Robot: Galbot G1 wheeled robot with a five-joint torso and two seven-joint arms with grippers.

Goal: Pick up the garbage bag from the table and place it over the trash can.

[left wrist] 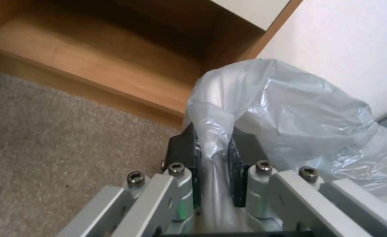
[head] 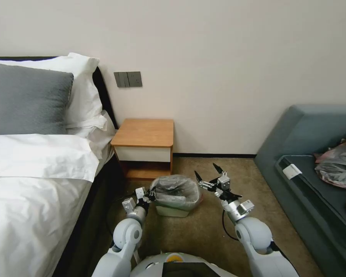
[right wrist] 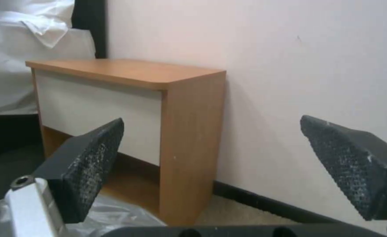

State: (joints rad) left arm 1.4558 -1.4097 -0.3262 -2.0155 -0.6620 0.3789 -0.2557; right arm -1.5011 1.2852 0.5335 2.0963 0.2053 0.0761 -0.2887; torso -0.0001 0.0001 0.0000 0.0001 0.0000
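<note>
A big bed (head: 34,184) with white sheets sits far off to the left of the left claw (head: 152,195). The left claw is low down by the floor, right at the left side of the trash can (head: 173,211). Its two fingers (left wrist: 182,149) are squeezed together on a fold of the garbage bag (left wrist: 290,115), so it has hold of the bag's edge. The bag is puffed up and spread over the top of the trash can, hanging down its sides. Just past the left claw and the can stands the table (head: 146,132), against the wall. To the right of the can is the right claw (head: 209,175), near the bag but apart from it. Its fingers (right wrist: 88,164) are spread wide and hold nothing. Far to its right is a grey-blue sofa (head: 296,130).
</note>
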